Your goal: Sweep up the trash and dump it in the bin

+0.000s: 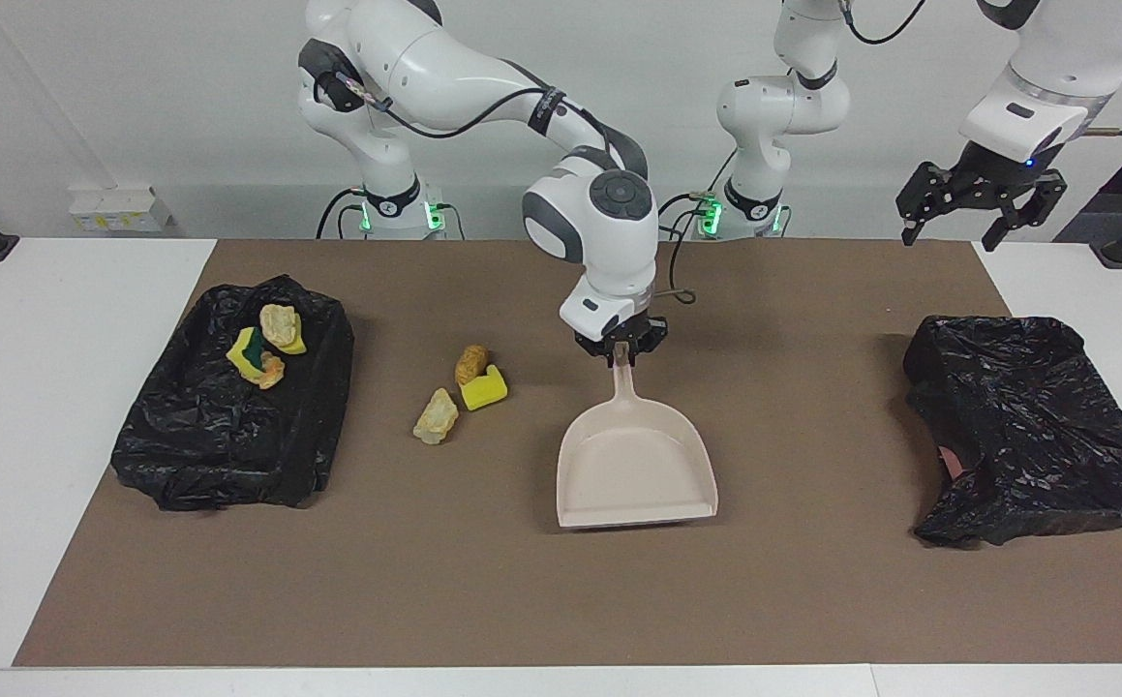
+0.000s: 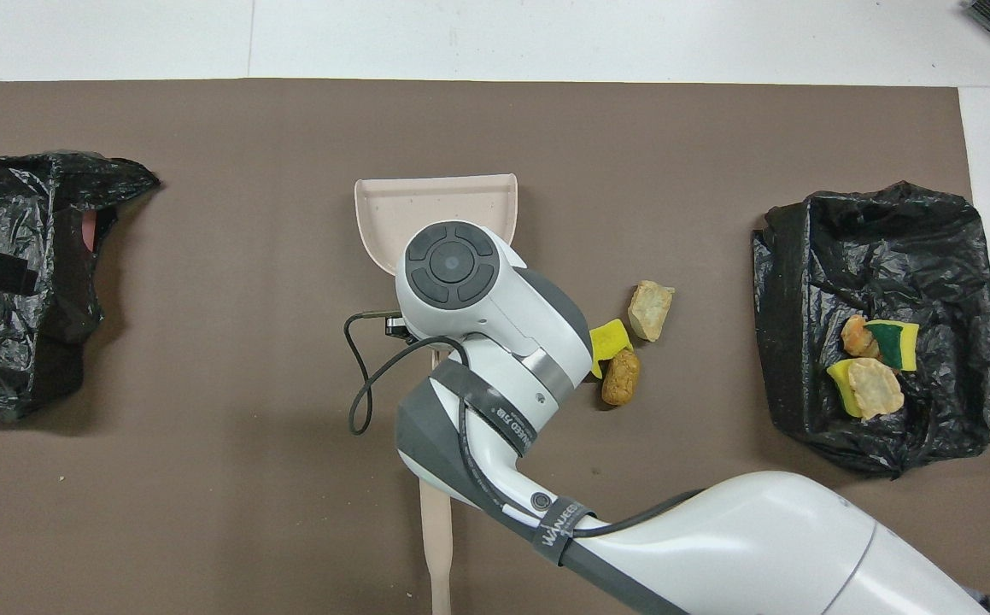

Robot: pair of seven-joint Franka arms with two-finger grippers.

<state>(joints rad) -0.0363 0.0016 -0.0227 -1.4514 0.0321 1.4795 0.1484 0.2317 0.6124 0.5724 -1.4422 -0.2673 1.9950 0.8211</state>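
My right gripper (image 1: pixel 621 352) is shut on the handle of the beige dustpan (image 1: pixel 636 474), whose empty scoop sits low over the middle of the mat, mouth pointing away from the robots. Three bits of trash lie on the mat between the dustpan and the bin: a brown lump (image 1: pixel 470 364), a yellow sponge (image 1: pixel 485 390) and a pale lump (image 1: pixel 436 417). The black-lined bin (image 1: pixel 231 436) at the right arm's end holds more trash (image 1: pixel 265 347). My left gripper (image 1: pixel 982 205) hangs open, high over the left arm's end of the table, waiting. From above, the right arm hides most of the dustpan (image 2: pixel 435 201).
A second crumpled black bag (image 1: pixel 1035 426) lies at the left arm's end. The beige brush (image 2: pixel 436 530) lies near the robots' edge, its bristle end under my right arm. The brown mat (image 1: pixel 561 600) covers the table's middle.
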